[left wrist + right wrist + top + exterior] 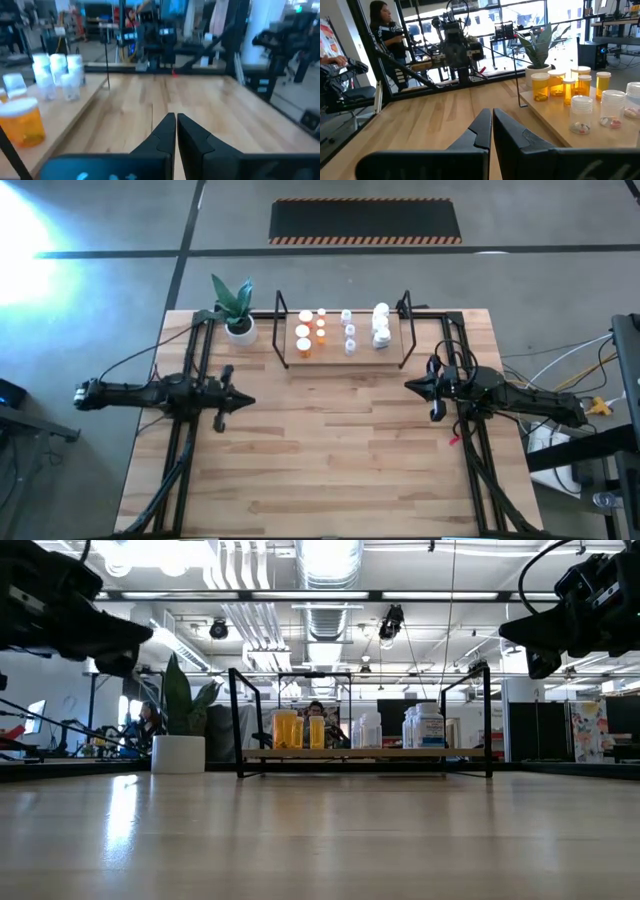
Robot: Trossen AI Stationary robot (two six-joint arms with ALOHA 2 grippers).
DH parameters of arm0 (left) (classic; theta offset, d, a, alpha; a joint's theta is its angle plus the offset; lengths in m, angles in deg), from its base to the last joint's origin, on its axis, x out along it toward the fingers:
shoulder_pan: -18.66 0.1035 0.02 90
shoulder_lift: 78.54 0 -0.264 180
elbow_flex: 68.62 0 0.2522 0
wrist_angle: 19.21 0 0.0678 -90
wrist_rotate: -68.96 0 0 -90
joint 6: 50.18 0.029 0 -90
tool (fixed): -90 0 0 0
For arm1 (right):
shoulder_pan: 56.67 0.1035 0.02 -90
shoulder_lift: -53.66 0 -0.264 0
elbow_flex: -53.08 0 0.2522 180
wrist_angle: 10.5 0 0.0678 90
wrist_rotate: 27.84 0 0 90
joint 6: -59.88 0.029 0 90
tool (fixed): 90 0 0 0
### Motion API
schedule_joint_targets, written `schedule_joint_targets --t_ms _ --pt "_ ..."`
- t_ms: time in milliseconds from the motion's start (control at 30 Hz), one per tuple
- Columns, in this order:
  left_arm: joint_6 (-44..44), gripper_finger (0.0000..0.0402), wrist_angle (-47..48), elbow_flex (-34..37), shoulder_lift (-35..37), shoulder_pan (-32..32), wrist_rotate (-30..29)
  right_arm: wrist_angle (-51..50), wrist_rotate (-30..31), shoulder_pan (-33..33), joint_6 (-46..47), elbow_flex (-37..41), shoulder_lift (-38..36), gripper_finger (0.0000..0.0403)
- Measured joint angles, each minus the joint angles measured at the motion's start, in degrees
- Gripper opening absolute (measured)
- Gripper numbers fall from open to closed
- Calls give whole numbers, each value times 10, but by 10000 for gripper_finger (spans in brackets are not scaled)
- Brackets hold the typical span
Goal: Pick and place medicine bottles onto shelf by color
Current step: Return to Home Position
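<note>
The shelf (345,352), a light wooden board in a black wire frame, stands at the table's far middle. The medicine bottles stand upright on it in groups: orange ones (310,330) at its left, clear ones (348,331) in the middle, white ones (381,326) at its right. My left gripper (250,402) hovers shut over the table's left half and points toward the right edge. My right gripper (408,386) hovers shut over the right half and points toward the left edge. Both stand nearer than the shelf and hold nothing, as the left wrist view (176,118) and the right wrist view (492,113) show.
A potted plant in a white pot (240,328) stands just left of the shelf. Bare tabletop (330,450) lies between the grippers and toward the near edge. Cables (560,375) hang off the right side. A person (387,40) stands in the room beyond the table.
</note>
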Motion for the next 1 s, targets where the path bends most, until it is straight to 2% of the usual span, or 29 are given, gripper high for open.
schedule_joint_targets --t_ms 133,233,400,633,800,1000 --pt "-1 0 -1 0 46 0 -1 0 0 0 0 0 0 9" --pt "-1 0 -1 0 44 1 -4 -1 0 0 0 0 0 9" --pt "2 0 -10 0 43 3 -65 -1 0 0 0 0 0 9" --pt "18 0 -13 0 44 3 -64 -1 0 0 0 0 0 9" --pt "15 0 -73 0 41 3 -68 -1 0 0 0 0 0 9" --pt "15 0 -80 0 32 3 -67 -1 0 0 0 0 0 9"
